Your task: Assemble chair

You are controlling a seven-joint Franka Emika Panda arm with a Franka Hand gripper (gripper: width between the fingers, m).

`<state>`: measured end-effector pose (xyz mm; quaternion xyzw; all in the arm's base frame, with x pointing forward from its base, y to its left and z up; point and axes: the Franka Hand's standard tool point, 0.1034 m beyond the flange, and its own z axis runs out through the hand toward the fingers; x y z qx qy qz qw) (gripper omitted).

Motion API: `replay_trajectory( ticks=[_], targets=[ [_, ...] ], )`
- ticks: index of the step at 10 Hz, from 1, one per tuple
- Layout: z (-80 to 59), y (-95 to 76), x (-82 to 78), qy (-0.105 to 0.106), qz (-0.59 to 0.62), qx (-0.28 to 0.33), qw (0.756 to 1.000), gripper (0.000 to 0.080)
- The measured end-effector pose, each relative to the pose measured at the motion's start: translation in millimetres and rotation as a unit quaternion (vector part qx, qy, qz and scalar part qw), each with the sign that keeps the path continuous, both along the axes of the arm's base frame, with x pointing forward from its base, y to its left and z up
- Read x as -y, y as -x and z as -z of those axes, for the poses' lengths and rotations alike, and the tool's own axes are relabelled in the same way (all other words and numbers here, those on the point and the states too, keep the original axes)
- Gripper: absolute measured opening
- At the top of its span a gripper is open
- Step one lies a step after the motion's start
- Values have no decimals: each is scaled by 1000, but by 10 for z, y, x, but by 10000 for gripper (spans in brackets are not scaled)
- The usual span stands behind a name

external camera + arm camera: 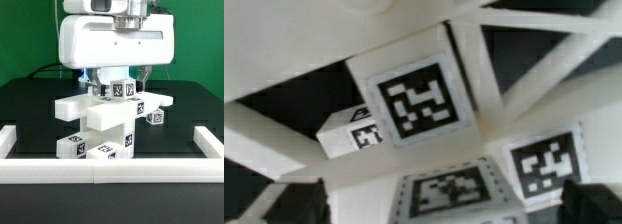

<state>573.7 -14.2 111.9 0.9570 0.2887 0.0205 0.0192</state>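
Take the exterior view as a clock face centred on the chair point(112, 122). At nine o'clock, by the exterior view's left edge, one end of the white rail point(10, 140) runs back over the black table point(35, 105). The rail's long front run crosses at six o'clock, and its other end turns back at three o'clock, by the exterior view's right edge. The chair stands mid-table, inside the rail and apart from it, as a stack of white tagged parts. Its lowest blocks point(78, 147) sit at seven o'clock, tags facing the camera. A thick bar point(80, 106) juts toward ten o'clock. At twelve o'clock the topmost part point(121, 91) shows two tags side by side. A slanted panel point(152, 102) reaches out to two o'clock. A small cube point(155, 118) sits just beneath it at three o'clock; whether it touches the stack cannot be told.

The arm point(110, 40) hangs straight over the stack at twelve o'clock, with the gripper point(120, 82) down at the topmost part. Its jaws stand wide apart about that part; whether either pad touches it cannot be told.

The wrist view is filled by the chair up close. It shows a white slab point(420, 100) bearing a large tag, a small tagged block point(356, 131) just beside it, and two more tagged faces point(544, 160) near them, with black table in the gaps. The fingers show dark in the bottom corners there
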Motion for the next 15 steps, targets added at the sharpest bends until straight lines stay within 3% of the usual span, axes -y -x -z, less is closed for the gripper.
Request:
replay_trajectory(
  ticks=[3, 5, 7, 12, 15],
  targets=[
    [2, 1, 15, 3, -7, -1, 1000, 605],
    [3, 3, 15, 2, 12, 0, 1000, 332],
    [4, 3, 17, 1, 32, 0, 1000, 285],
    [6, 4, 14, -8, 202, 4, 979, 285],
    [7, 4, 5, -15, 314, 7, 949, 287]
  ],
)
